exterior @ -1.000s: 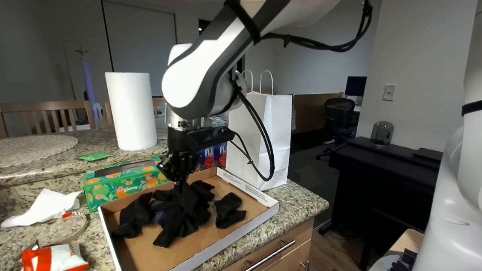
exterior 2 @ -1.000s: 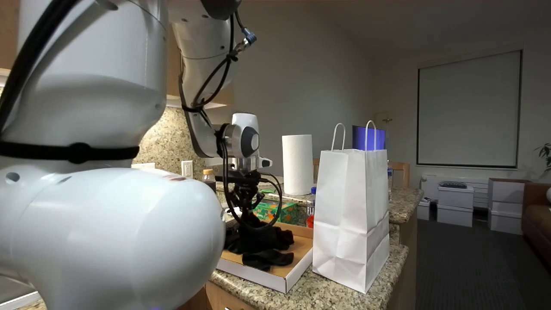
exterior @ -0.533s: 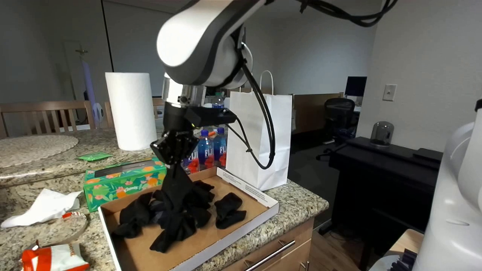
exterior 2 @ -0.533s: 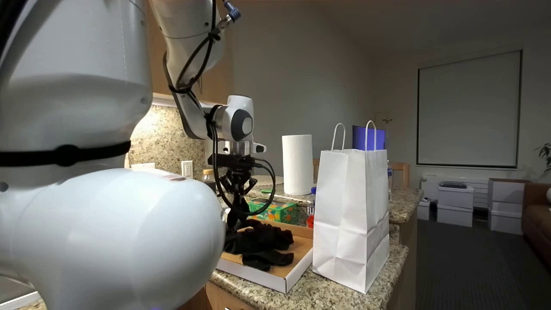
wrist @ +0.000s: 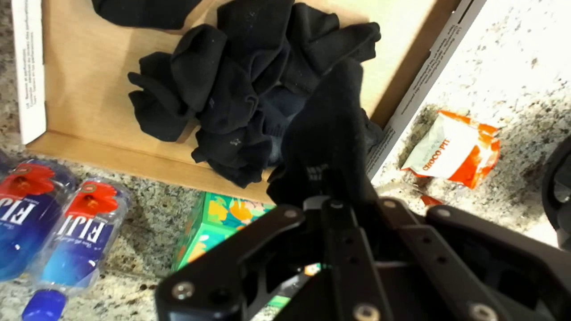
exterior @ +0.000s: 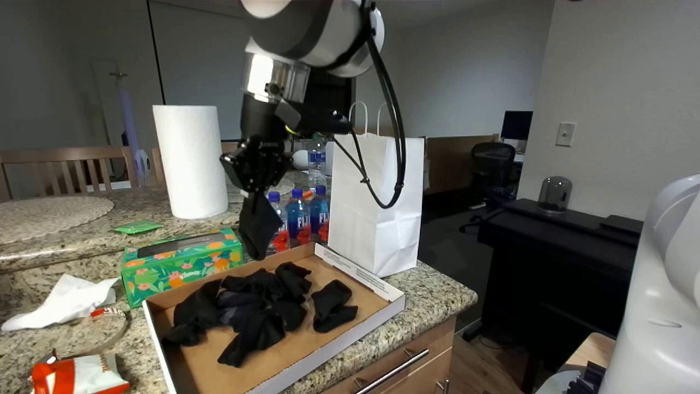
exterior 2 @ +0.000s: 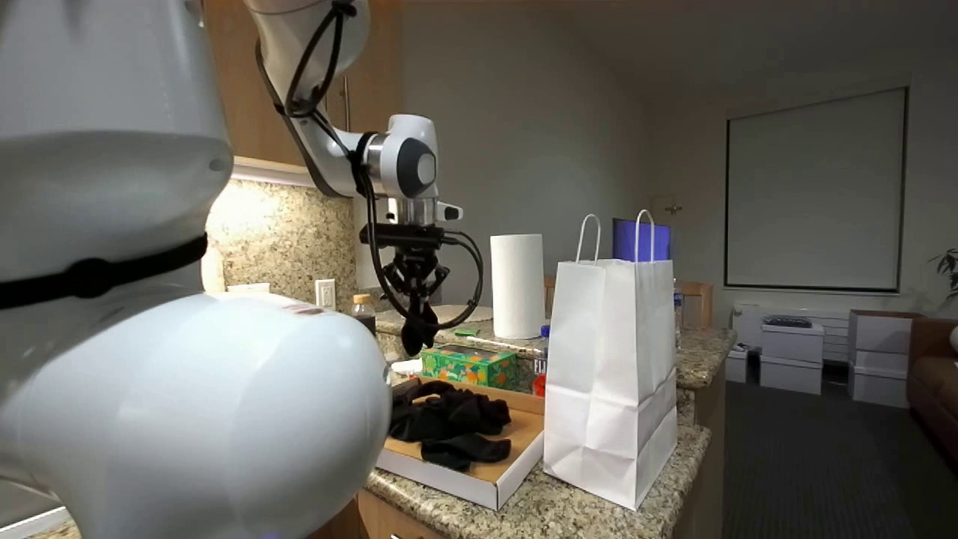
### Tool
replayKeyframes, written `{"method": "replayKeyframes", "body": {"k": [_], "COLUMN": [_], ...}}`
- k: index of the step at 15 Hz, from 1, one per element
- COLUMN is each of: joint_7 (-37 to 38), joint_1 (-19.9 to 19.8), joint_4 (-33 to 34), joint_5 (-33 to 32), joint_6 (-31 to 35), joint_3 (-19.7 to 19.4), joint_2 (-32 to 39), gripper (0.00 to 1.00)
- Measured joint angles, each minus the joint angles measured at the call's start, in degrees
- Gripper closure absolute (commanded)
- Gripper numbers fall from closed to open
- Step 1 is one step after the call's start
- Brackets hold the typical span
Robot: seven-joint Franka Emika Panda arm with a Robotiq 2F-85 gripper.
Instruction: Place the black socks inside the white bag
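Observation:
A single black sock (wrist: pixel 330 129) dangles from my gripper (exterior: pixel 255 198), whose jaws are closed on its upper end. In the wrist view the fabric hides the fingertips. Both exterior views put this sock above the shallow cardboard tray (exterior: pixel 205 375), apart from the fabric below. More black socks (exterior: pixel 246 312) lie heaped in the tray's middle, also seen as a pile (wrist: pixel 241 62) in the wrist view. One folded sock (exterior: pixel 331 306) rests separately, toward the bag. The white bag (exterior 2: pixel 599 374) stands upright beside the tray, handles up; its inside is hidden.
Behind the tray sit a green floral tissue box (exterior: pixel 180 268) and Fiji water bottles (exterior: pixel 298 219). A paper towel roll (exterior: pixel 191 164) stands on the raised counter. An orange-and-white snack packet (wrist: pixel 455 149) lies beside the tray. The bag is near the counter's edge (exterior: pixel 465 298).
The gripper has risen from the pile, drawing one sock up until it hangs free. The remaining socks, the tray and the bag stay nearly where they were.

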Motion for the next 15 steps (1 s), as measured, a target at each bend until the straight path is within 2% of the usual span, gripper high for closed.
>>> {"method": "replayKeyframes", "body": {"k": [9,15], "joint_7": [0.0,4.9], "joint_1": [-4.0,-8.4], "joint_4": [13.0,21.4], "joint_5": [-0.8,-0.8], "joint_6": [-17.4,-18.9], "joint_3": [-5.0,-7.6], "joint_2": [-6.9,-10.1], "gripper": [0.92,0.92]}}
